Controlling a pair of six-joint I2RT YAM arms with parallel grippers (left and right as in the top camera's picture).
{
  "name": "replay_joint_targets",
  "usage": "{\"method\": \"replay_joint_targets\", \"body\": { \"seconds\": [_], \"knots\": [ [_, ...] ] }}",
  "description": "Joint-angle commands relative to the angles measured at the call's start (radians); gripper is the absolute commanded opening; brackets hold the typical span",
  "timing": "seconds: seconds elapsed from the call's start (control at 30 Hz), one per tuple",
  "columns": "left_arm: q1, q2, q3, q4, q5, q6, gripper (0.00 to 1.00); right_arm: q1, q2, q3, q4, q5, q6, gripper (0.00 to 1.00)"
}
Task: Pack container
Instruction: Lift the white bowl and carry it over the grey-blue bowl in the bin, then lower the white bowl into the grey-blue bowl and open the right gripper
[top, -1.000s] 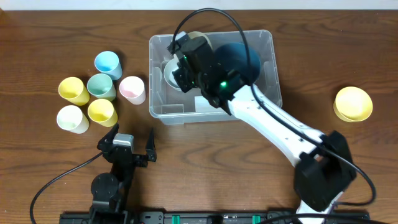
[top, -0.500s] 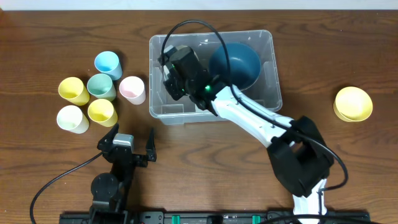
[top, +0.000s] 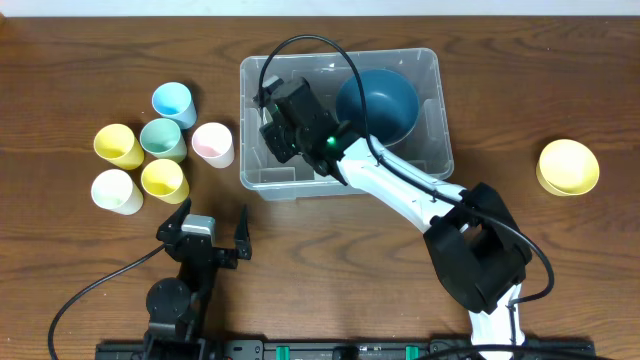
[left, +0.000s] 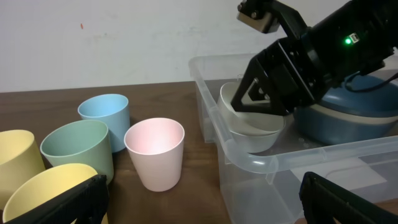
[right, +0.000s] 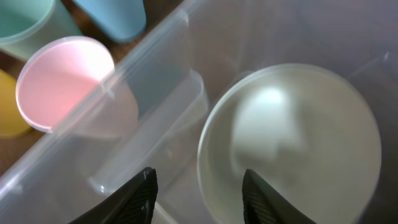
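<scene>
Clear container (top: 265, 180) apparently around right hand (right: 198, 190).

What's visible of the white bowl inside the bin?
The white bowl is round, smooth, plastic-looking and empty, mouth up. It sits in the left end of the clear container, next to the dark blue bowl. The right tool hangs over its rim, jaws apart, one finger on each side. Whether they touch it can't be told. From overhead, the arm hides most of it.

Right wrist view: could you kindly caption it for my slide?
Open right gripper above a white bowl inside the clear container, pink cup outside its wall.
</scene>
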Motion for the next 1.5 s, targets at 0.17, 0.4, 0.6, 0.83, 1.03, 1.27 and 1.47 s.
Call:
{"method": "replay_joint_targets", "body": {
  "seconds": [0.17,0.4,0.6,0.83,1.03,1.27,1.47],
  "knots": [
    [0.005,-0.006,-0.016,-0.036,0.007,0.002,0.98,0.004,-0.001,0.189,-0.116,-0.015,-0.011,0.38],
    [0.005,-0.006,-0.016,-0.036,0.007,0.002,0.98,0.004,0.019,0.190,-0.084,-0.015,-0.013,0.10],
    [0.005,-0.006,-0.016,-0.036,0.007,0.002,0.98,0.004,0.059,0.190,-0.021,-0.016,-0.013,0.05],
    [0.005,-0.006,-0.016,-0.036,0.007,0.002,0.98,0.004,0.107,0.190,0.026,-0.015,-0.012,0.07],
    [0.005,-0.006,-0.016,-0.036,0.007,0.002,0.98,0.000,0.131,0.190,0.039,-0.014,-0.005,0.07],
    [0.005,-0.006,-0.016,-0.036,0.007,0.002,0.98,-0.015,0.148,0.190,0.041,-0.014,-0.005,0.08],
    [0.005,-0.006,-0.016,-0.036,0.007,0.002,0.98,-0.025,0.179,0.190,0.047,-0.014,0.004,0.08]
  ]
}}
